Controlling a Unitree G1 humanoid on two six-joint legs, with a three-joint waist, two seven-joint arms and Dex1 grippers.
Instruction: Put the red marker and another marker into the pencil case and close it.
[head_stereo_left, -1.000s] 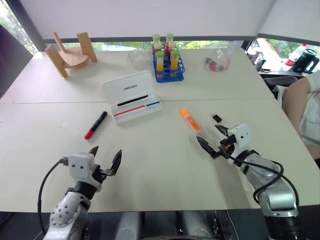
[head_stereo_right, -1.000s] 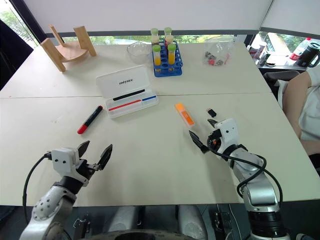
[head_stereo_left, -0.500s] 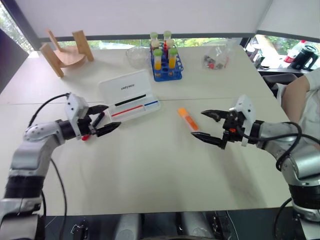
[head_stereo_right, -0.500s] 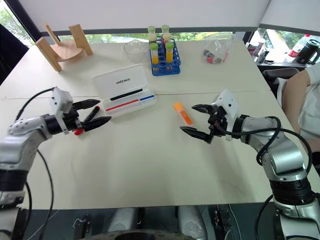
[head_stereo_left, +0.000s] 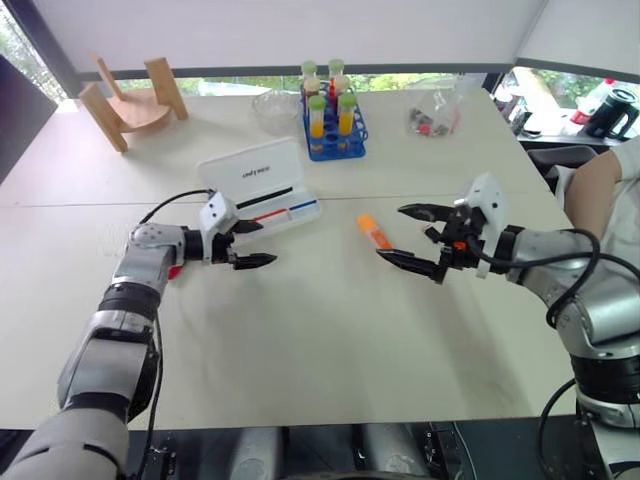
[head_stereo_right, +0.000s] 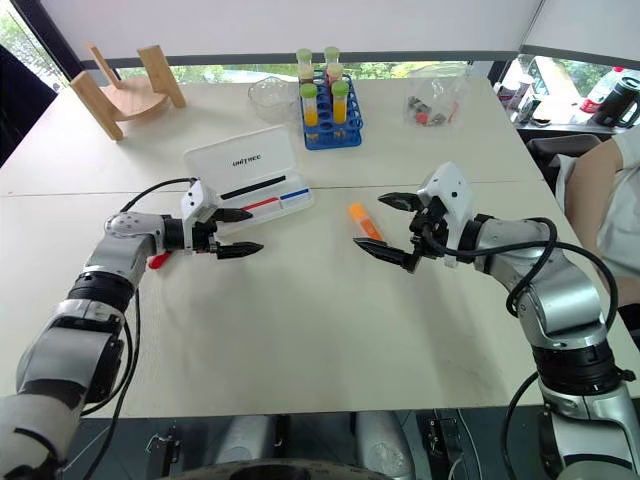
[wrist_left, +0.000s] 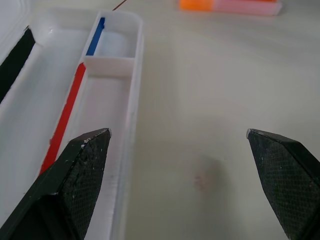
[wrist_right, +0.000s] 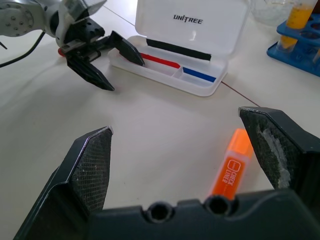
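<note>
So the pencil case (head_stereo_left: 262, 189) is sitting open around the middle of the counter (head_stereo_left: 320, 340), a bit toward the left edge, lid tipped up toward the far edge, with the red and blue stripes showing in the tray. The left end effector (head_stereo_left: 250, 243) has its fingers spread wide, holding nothing, and hangs right at the near left end of the case, pointing along the counter toward the right edge. The red marker (head_stereo_left: 173, 270) is mostly hidden behind that arm; only a bit of red peeks out below the wrist, left of the case. The orange highlighter (head_stereo_left: 374, 232) lies flat to the right of the case, well apart from it. The right end effector (head_stereo_left: 415, 237) is also wide open and empty, hanging just beside the highlighter on its right, not touching it. Along the far edge there's a blue rack of tubes (head_stereo_left: 335, 128), a clear bowl (head_stereo_left: 277, 110) and a wooden stand (head_stereo_left: 135, 100).
</note>
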